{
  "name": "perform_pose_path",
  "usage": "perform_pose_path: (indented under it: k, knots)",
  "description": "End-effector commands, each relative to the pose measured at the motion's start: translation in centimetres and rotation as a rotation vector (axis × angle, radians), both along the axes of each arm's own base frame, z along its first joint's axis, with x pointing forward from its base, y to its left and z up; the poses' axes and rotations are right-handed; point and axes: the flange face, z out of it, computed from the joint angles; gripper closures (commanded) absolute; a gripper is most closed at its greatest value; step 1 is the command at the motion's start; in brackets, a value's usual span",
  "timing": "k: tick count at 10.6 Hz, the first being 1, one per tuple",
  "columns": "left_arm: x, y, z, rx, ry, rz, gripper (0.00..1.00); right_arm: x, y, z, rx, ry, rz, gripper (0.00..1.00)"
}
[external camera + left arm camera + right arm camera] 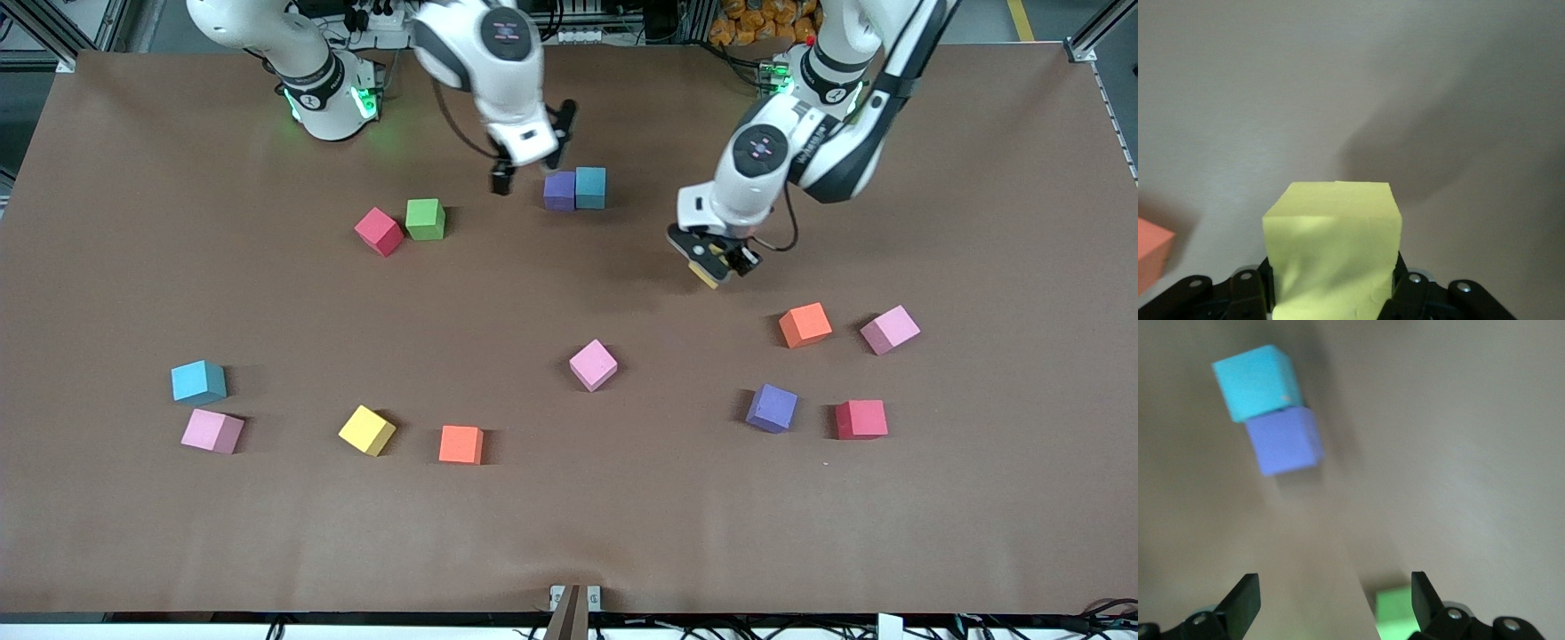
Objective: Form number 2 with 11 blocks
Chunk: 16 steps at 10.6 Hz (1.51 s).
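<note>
Yellow block [1333, 250] clamped in left tool [713, 264]

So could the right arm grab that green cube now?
Probably yes: the right tool is open and empty, hanging over bare table by the green cube, whose top is uncovered; only the red cube sits close beside it.

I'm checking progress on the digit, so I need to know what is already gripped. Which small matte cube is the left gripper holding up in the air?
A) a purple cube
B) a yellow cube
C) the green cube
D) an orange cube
B: the left gripper is shut on a small matte yellow cube, which fills the space between its fingers in the left wrist view.
</note>
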Motion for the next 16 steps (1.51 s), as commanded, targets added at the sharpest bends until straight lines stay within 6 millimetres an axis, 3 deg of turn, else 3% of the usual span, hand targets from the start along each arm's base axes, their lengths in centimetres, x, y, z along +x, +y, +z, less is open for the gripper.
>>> perform_pose_path:
  k: [1,3,5,7,9,12,16]
  knots:
    - [-4.4,-4.3,-0.1,0.006,-0.008,-0.030,0.60,5.9,-8.1,3.2,0.032,-0.020,-0.192,0.00]
    - [-8.2,-7.7,-0.2,-0.003,0.003,-0.128,0.60,13.5,-15.7,5.5,0.064,-0.077,-0.398,0.00]
    - [-11.2,-9.8,-1.3,0.002,0.031,-0.195,0.60,20.3,-21.5,6.4,0.064,-0.117,-0.544,0.00]
    - [-12.3,-10.2,-2.8,0.050,0.008,-0.318,0.61,26.5,-24.5,6.1,0.054,-0.156,-0.611,0.00]
    - [-13.8,-10.9,-3.9,0.070,0.008,-0.396,0.61,32.6,-27.5,4.3,0.046,-0.192,-0.578,0.00]
    - [-15.9,-12.2,-4.4,0.066,0.000,-0.482,0.61,38.2,-29.6,-0.8,0.034,-0.195,-0.467,0.00]
    - [-16.7,-12.8,-4.8,0.070,-0.021,-0.562,0.61,39.5,-27.7,-7.3,0.070,-0.156,-0.447,0.00]
